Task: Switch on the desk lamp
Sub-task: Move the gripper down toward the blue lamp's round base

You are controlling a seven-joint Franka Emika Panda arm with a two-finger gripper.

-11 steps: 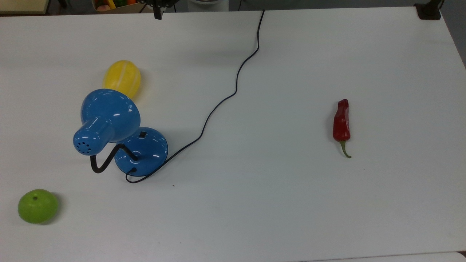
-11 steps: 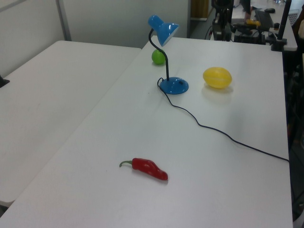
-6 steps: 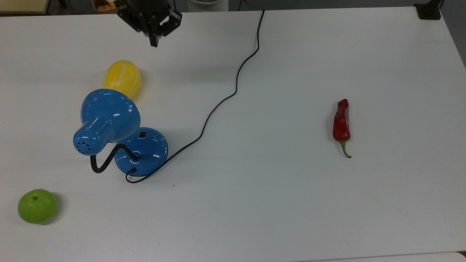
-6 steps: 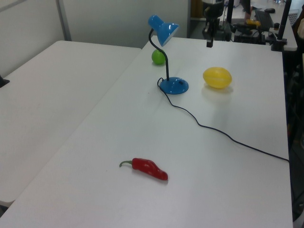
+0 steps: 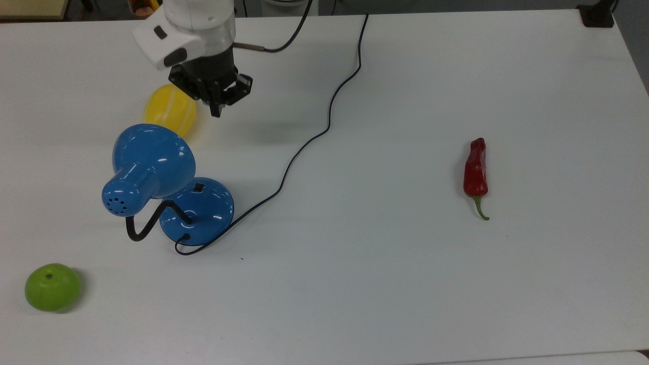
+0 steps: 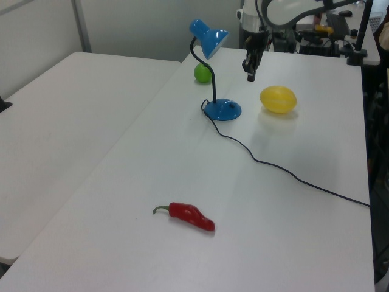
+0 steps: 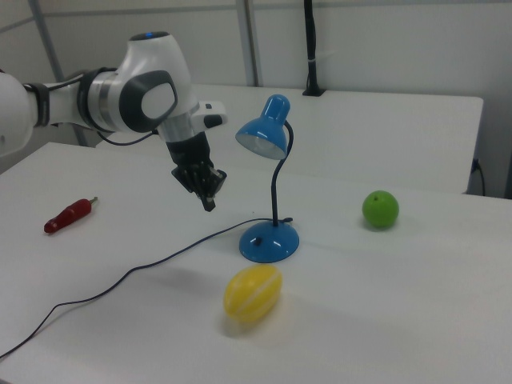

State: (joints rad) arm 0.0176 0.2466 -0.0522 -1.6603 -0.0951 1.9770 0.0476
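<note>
From the right view I see the yellow fruit (image 7: 252, 293) lying nearest on the white surface (image 7: 384, 320), then the lamp (image 7: 270, 192) standing on its blue base (image 7: 269, 241) with the shade unlit, and the green fruit (image 7: 380, 209) beyond it to the right view's right. My gripper (image 7: 209, 204) hangs in the air to the right view's left of the lamp, touching nothing, fingers (image 5: 217, 110) pressed together and empty. The cord (image 5: 329, 109) trails off across the surface, and the chili (image 7: 71, 214) lies well apart.

We see a big white table (image 5: 405, 284). Another white table (image 6: 55, 115) stands just beside it, on the left view's left. Behind them we see a plain pale wall (image 7: 384, 40).
</note>
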